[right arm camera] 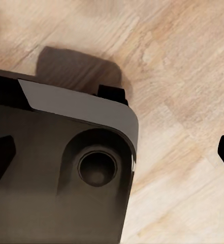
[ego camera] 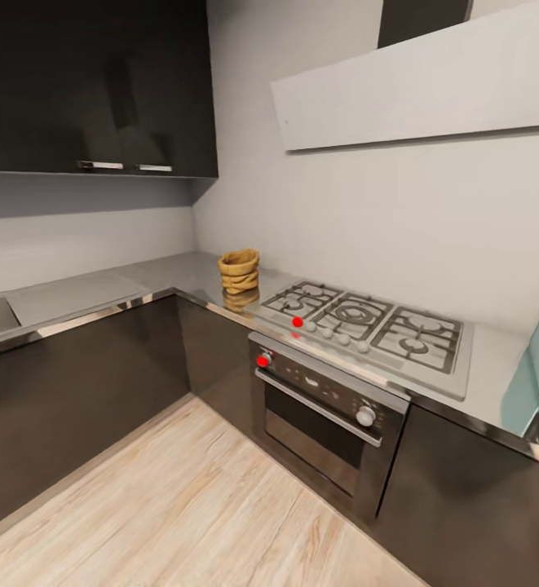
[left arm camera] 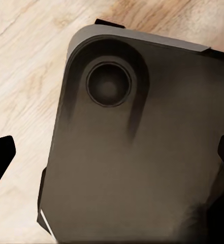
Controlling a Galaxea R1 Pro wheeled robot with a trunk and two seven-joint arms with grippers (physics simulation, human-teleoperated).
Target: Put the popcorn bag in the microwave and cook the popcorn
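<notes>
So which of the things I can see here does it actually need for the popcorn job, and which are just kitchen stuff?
Needed:
popcorn bag, in the corner
countertop beneath it
microwave, just its mint edge showing

Just there:
gas hob
oven
hood
upper cabinets
wooden floor

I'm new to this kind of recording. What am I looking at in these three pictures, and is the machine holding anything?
This is a simulated wheeled robot with two arms. The large picture comes from its head camera: a glossy grey countertop carries a small mustard-tan popcorn bag beside a steel gas hob, above a dark oven with a steel front. A pale mint-blue microwave peeks in at the right edge. The other two pictures come from cameras on the wrists, pointing down at the robot's dark base and the wooden floor. Dark fingertips sit apart at the edges; nothing is held.
</notes>
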